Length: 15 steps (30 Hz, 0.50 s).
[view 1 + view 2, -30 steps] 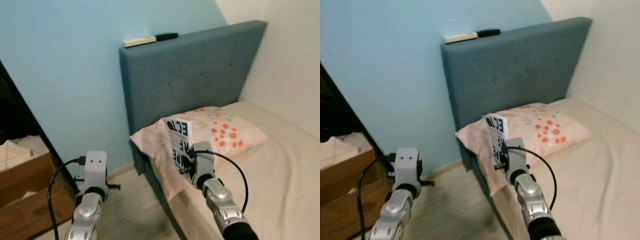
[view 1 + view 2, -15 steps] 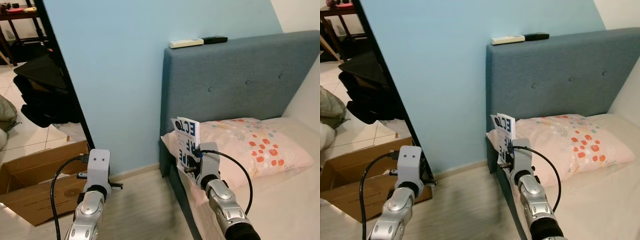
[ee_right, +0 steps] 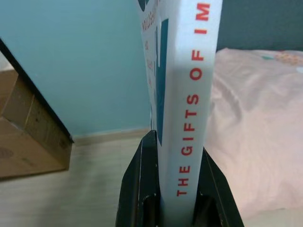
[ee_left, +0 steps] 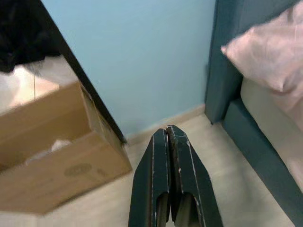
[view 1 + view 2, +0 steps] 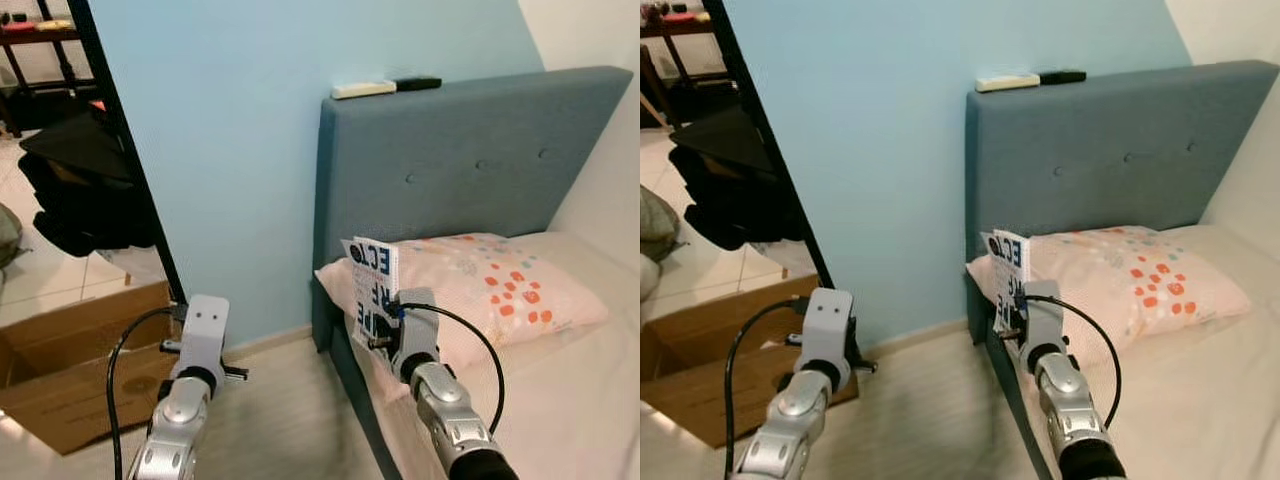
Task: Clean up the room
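Observation:
A white book [image 5: 373, 290] with dark teal letters and red spine text [image 3: 189, 109] stands upright in my right gripper [image 3: 177, 156], which is shut on it in front of the bed's corner. My left gripper [image 4: 169, 137] is shut with nothing in it, held low over the wooden floor, left of the bed. An open cardboard box [image 5: 70, 365] sits on the floor at the left, by a dark door frame.
A bed with a blue-grey headboard [image 5: 470, 165] and a pink patterned pillow [image 5: 490, 290] fills the right side. Two remotes [image 5: 385, 87] lie on top of the headboard. A light blue wall [image 5: 230, 150] stands ahead. Dark clothes [image 5: 80, 190] hang in the doorway at left.
The camera has swung slightly, shifting the bed and box a little in the picture. Both grippers hold as before, the right still gripping the book.

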### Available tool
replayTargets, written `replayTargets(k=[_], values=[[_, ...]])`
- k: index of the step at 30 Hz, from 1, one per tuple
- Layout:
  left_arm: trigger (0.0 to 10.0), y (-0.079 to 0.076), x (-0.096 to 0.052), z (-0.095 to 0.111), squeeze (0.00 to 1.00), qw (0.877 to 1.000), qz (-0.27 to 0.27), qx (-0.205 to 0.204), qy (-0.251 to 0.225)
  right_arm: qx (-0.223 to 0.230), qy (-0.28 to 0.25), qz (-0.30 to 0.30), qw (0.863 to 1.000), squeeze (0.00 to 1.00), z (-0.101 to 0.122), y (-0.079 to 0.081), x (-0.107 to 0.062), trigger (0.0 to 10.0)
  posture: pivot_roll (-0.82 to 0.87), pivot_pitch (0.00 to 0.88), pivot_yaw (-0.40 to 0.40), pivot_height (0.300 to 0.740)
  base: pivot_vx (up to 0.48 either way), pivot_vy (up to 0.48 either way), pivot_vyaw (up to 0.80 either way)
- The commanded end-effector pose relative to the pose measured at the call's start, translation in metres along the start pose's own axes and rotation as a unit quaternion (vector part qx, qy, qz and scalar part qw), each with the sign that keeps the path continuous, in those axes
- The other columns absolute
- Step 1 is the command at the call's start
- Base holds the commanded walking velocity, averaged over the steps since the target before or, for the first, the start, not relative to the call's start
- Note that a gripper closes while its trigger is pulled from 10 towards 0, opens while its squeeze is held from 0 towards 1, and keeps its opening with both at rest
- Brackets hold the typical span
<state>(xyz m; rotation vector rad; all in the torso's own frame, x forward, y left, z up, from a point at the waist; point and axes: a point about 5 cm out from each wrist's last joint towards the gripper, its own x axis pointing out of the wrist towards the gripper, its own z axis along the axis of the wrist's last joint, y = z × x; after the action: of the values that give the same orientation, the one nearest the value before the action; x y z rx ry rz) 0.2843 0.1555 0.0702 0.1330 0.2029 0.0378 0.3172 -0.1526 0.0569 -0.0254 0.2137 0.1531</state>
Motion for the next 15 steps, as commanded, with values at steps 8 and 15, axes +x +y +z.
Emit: replayTargets(k=[8,15], values=[[10.0,0.0024,-0.0003,-0.007,0.0,1.0,0.006,-0.004,0.021,-0.007,-0.007,-0.003,1.0,0.0,0.0051,-0.0031,0.0007,10.0,-0.01,0.072,-0.024,0.74,0.0,0.0,0.0],[10.0,0.0038,-0.0002,-0.0081,0.0,1.0,0.008,-0.003,0.021,-0.011,-0.005,-0.002,1.0,0.0,0.0056,-0.0017,0.0021,10.0,-0.01,0.066,-0.025,0.74,0.0,0.0,0.0]])
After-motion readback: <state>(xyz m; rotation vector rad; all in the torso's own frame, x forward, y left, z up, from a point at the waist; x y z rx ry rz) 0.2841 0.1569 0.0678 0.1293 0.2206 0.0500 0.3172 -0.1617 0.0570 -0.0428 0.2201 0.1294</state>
